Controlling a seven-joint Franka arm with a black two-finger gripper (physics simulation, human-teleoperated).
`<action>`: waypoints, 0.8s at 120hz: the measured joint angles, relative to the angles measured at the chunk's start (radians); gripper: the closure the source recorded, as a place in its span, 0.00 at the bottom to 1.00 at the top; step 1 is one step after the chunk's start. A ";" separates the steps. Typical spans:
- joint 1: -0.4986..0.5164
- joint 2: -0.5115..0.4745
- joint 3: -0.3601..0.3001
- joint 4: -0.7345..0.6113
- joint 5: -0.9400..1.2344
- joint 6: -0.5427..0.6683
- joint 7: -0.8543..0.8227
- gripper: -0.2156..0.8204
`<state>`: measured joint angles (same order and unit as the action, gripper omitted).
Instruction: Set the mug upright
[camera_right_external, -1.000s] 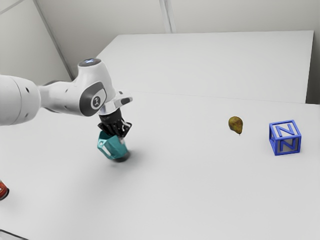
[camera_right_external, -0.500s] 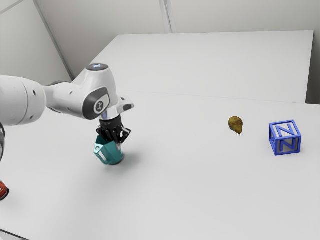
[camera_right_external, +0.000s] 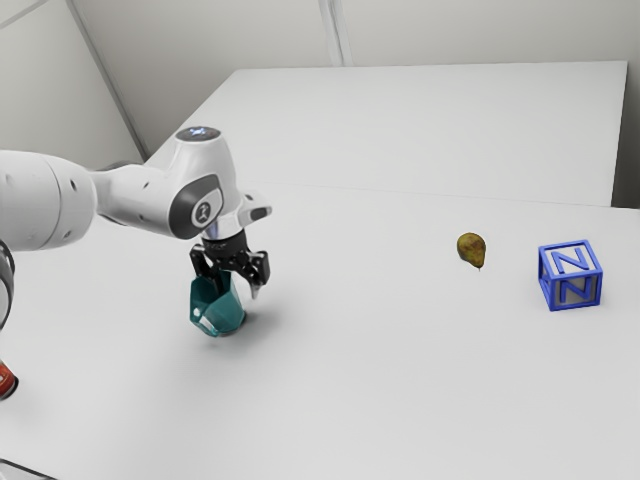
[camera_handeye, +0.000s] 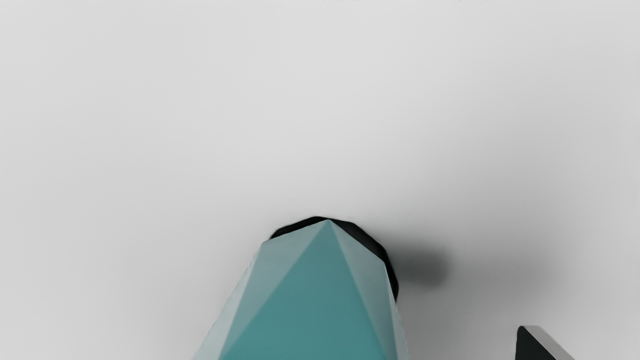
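Well, with 12 o'clock at the top of the exterior view, the white arm (camera_right_external: 150, 200) comes in from 9 o'clock and reaches toward 3. Its wrist end bends down toward 6 o'clock, so the black pincer (camera_right_external: 238, 292) points down at the worktop (camera_right_external: 400, 380). The pincer is spread: its 2 fingers stand apart, and in the wrist view 1 fingertip (camera_handeye: 537, 345) is well clear of the mug's side.

Counting up, there is 1 arm, 1 mug (camera_right_external: 215, 308), 1 pear (camera_right_external: 471, 249), 1 blue-framed letter block (camera_right_external: 570, 277) and 1 red object (camera_right_external: 6, 382), cut off by the edge. Another thing, a thin dark edge (camera_right_external: 25, 471) at about 8 o'clock from the view's middle, shows too little to name.

The mug is on the worktop, just under the pincer, toward its 7 o'clock. From the mug, the pear lies between 2 and 3 o'clock, the block near 3, farther off, and the red object between 8 and 9.

The mug is teal, with flat, angular facets and a black base. Its mouth faces up and its base is down; it looks close to upright, though I can't tell whether the base sits quite flat.
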<state>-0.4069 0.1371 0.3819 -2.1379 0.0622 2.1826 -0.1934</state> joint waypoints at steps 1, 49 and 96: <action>0.000 0.000 0.000 0.000 0.000 0.000 0.000 0.38; -0.002 -0.020 0.000 0.063 -0.008 -0.017 0.006 0.23; 0.000 -0.070 -0.001 0.258 -0.010 -0.151 0.103 0.21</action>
<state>-0.4068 0.0669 0.3804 -1.8801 0.0522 2.0317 -0.0905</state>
